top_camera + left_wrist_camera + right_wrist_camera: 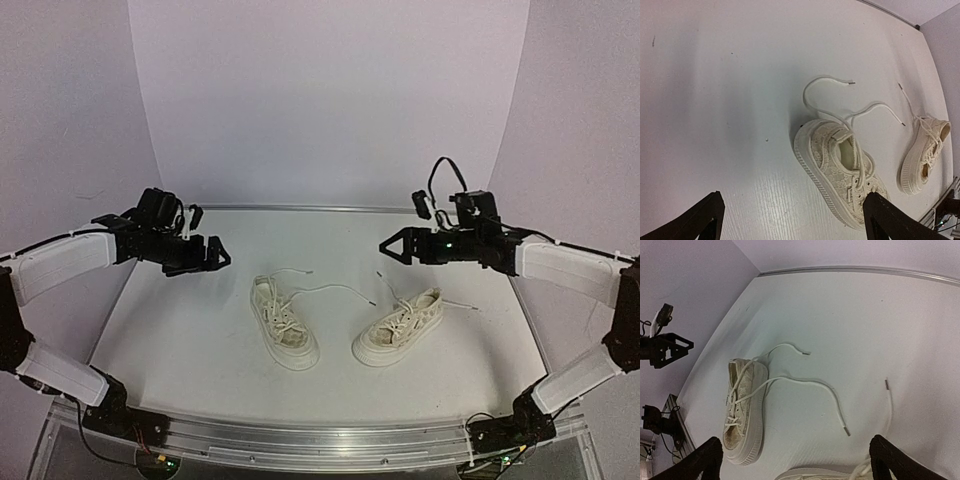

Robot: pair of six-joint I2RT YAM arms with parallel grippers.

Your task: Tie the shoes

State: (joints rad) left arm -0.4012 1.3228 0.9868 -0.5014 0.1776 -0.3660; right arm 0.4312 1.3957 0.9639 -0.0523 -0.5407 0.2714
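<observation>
Two cream lace sneakers stand on the white table. The left shoe (pixel 283 324) (pixel 840 172) (pixel 742 407) has both thin white laces (pixel 330 290) (pixel 840 100) (pixel 810 387) lying loose to its right. The right shoe (pixel 398 328) (pixel 922 155) has its laces spread loose too; only its rim shows at the bottom of the right wrist view (pixel 810 474). My left gripper (pixel 212 254) (pixel 792 222) hovers open and empty to the left of the left shoe. My right gripper (pixel 392 246) (pixel 795 460) hovers open and empty above and behind the right shoe.
The white table (pixel 200 340) has a metal rail along its near edge (pixel 320 440) and a pale curved backdrop behind. My left gripper also shows at the left edge of the right wrist view (pixel 665 350).
</observation>
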